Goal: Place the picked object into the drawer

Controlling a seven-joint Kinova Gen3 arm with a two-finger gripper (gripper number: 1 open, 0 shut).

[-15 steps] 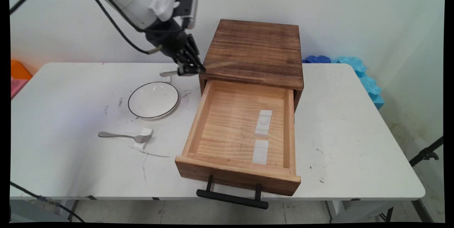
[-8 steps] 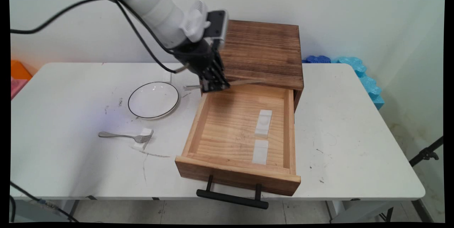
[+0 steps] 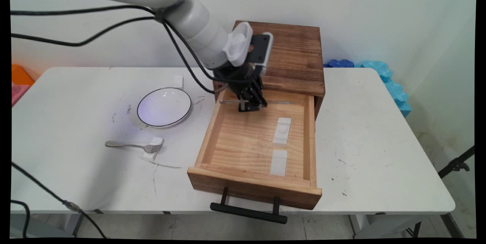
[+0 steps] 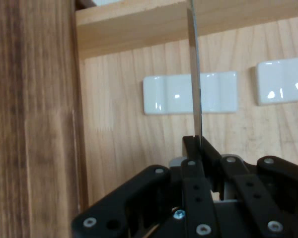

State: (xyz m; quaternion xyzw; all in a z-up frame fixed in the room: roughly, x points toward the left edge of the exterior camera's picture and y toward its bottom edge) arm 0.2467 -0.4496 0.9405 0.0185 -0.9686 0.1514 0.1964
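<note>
My gripper is shut on a metal table knife, held level over the back part of the open light-wood drawer. The knife's two ends stick out left and right of the fingers. In the hand view the blade rises straight up from the shut gripper and crosses over a white ceramic rest. A second white rest lies to its right. In the main view the two rests lie one behind the other on the drawer's right side. The dark-wood cabinet stands just behind the gripper.
A white plate with a dark rim sits left of the drawer. In front of it lies a fork with its tines on a white rest. Another small white rest lies behind the plate. Blue foam lines the back right.
The gripper has carried the knife right and down, from left of the cabinet to above the drawer's back part. The small white rest behind the plate is now uncovered.
</note>
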